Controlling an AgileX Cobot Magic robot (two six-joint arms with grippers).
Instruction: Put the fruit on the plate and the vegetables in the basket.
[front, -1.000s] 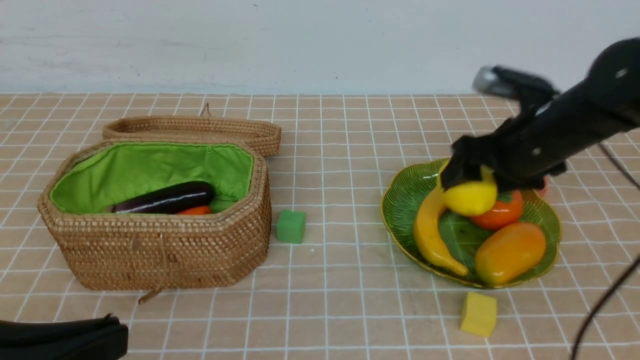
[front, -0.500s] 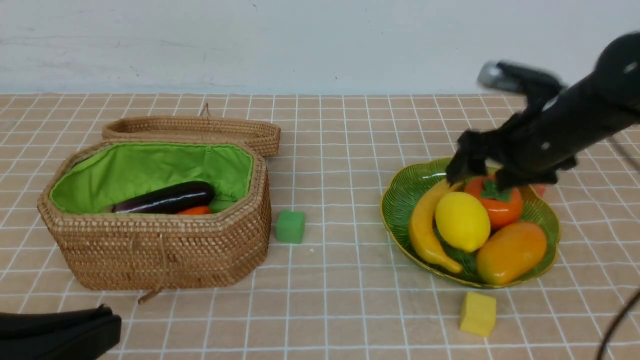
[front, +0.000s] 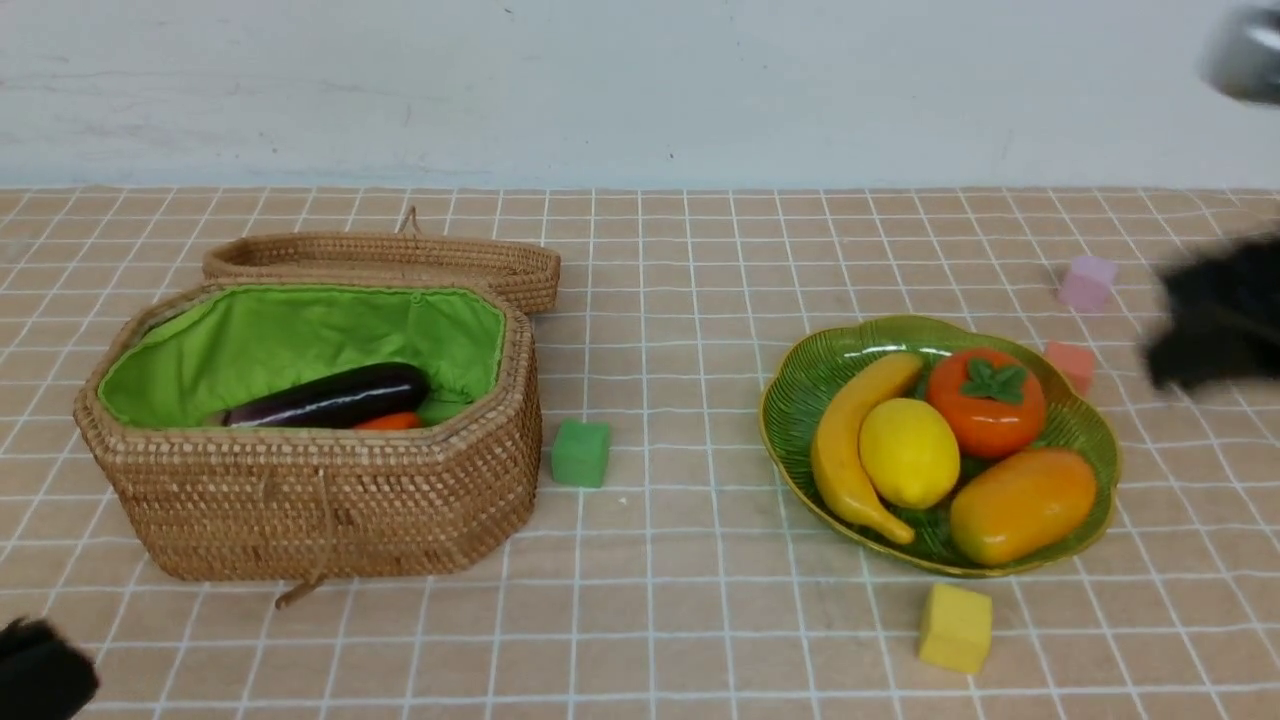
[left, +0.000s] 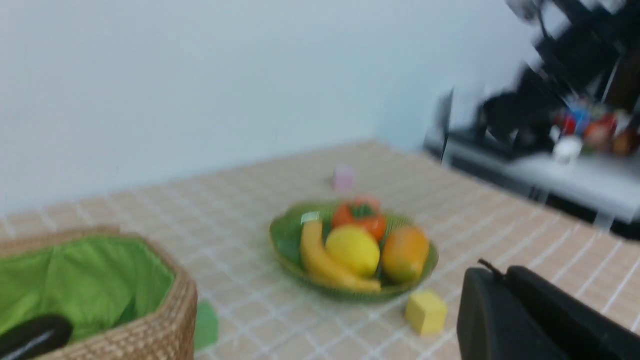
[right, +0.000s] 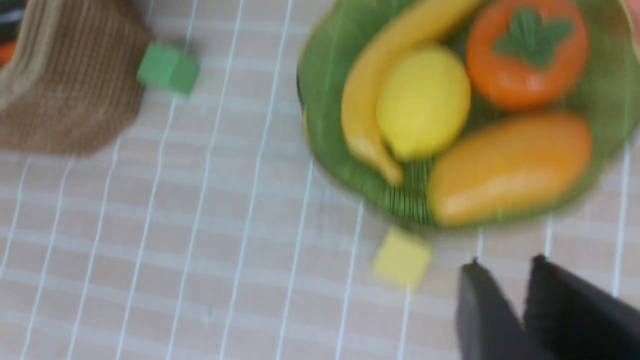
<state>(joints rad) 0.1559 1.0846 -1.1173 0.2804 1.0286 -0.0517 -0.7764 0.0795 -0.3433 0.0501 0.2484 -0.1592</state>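
The green plate (front: 800, 400) holds the fruit: banana (front: 845, 440), lemon (front: 908, 452), persimmon (front: 985, 402) and mango (front: 1022, 503). In the open wicker basket (front: 320, 480) lie the dark eggplant (front: 325, 397) and a bit of the red chili (front: 390, 422); any other vegetables are hidden. My right gripper (front: 1210, 320) is a blur at the right edge, away from the plate. In the right wrist view this gripper (right: 505, 265) has its jaws drawn almost together with nothing between them. My left gripper (left: 497, 272) is shut and empty, raised at the near left corner (front: 40, 670).
A green cube (front: 581, 453) sits just right of the basket. A yellow cube (front: 956, 627) lies in front of the plate. Pink (front: 1087, 283) and salmon (front: 1070, 365) cubes stand behind the plate's right side. The basket lid (front: 390, 262) rests behind the basket.
The right gripper let the lemon go onto the plate, pulled back to the right and closed its jaws. The left arm slid further out at the near left corner.
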